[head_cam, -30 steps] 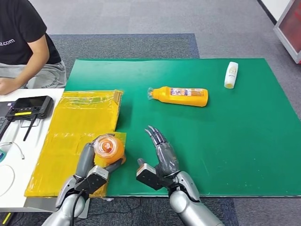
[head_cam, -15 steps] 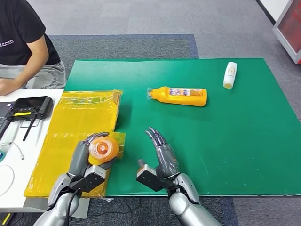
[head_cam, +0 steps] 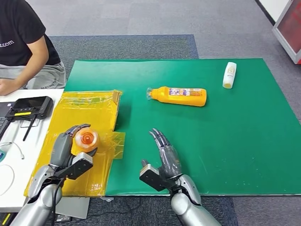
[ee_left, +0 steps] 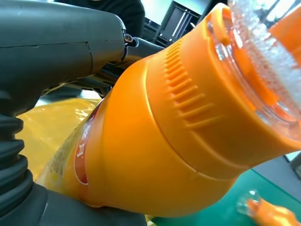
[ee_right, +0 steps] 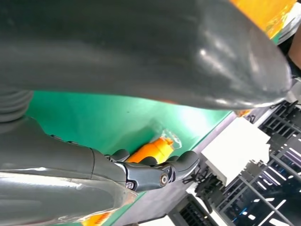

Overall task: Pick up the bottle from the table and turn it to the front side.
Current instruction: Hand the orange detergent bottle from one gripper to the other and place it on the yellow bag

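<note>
The green-matted tabletop (head_cam: pixel 230 141) is carrying a crinkled yellow plastic sheet (head_cam: pixel 85 113) at its left. The left hand (head_cam: pixel 69 150) is gripping an orange plastic bottle (head_cam: pixel 86 139) above that sheet, cap toward the camera, the fingers hiding most of its body. The right hand (head_cam: pixel 165 162) is hovering empty, fingers spread. A second orange bottle (head_cam: pixel 179 96) is lying well beyond it.

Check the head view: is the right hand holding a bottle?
No, the right hand hovers open over the green mat, holding nothing.
</note>
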Controlling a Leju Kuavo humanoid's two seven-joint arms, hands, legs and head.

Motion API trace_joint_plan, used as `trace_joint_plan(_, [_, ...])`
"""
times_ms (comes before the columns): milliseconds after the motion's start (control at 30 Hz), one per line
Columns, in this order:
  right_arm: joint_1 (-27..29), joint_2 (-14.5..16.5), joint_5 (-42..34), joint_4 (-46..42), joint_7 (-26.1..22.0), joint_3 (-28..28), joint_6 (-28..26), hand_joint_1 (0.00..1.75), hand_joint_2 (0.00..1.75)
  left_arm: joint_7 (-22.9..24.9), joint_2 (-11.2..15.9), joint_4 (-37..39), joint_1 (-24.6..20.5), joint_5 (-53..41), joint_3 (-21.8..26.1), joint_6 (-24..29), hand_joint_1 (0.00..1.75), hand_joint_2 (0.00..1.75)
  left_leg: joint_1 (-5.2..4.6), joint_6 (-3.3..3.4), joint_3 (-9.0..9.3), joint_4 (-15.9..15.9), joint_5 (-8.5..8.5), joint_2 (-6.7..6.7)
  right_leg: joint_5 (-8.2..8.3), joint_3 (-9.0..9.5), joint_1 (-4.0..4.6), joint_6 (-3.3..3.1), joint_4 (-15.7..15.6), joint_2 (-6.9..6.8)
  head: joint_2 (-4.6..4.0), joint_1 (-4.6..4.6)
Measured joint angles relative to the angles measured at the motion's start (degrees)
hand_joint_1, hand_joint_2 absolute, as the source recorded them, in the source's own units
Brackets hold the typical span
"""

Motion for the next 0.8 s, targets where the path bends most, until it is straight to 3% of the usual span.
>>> trace_joint_plan(367, [0.07, 0.86, 0.44, 1.60, 0.16, -0.87, -0.09, 0.00, 0.00, -0.32, 0.70, 2.52, -3.00, 2.70, 2.13, -6.30, 1.75, 1.75, 0.00, 0.00, 0.11, 0.00, 0.02, -0.01, 0.02, 0.13, 0.00, -0.02, 0.00, -0.01, 0.00, 0.01])
trace_joint_plan(800, [-1.44, 2.46, 0.16, 4.55, 0.68, -0.74, 1.83, 0.00, 0.00, -3.14, -1.21, 10.92, -8.54, 4.06, -1.03, -11.31, 1.75, 1.75, 0.00, -0.01, 0.42, 0.00, 0.01, -0.01, 0.03, 0.44, 0.00, -0.03, 0.00, 0.00, 0.00, 0.01])
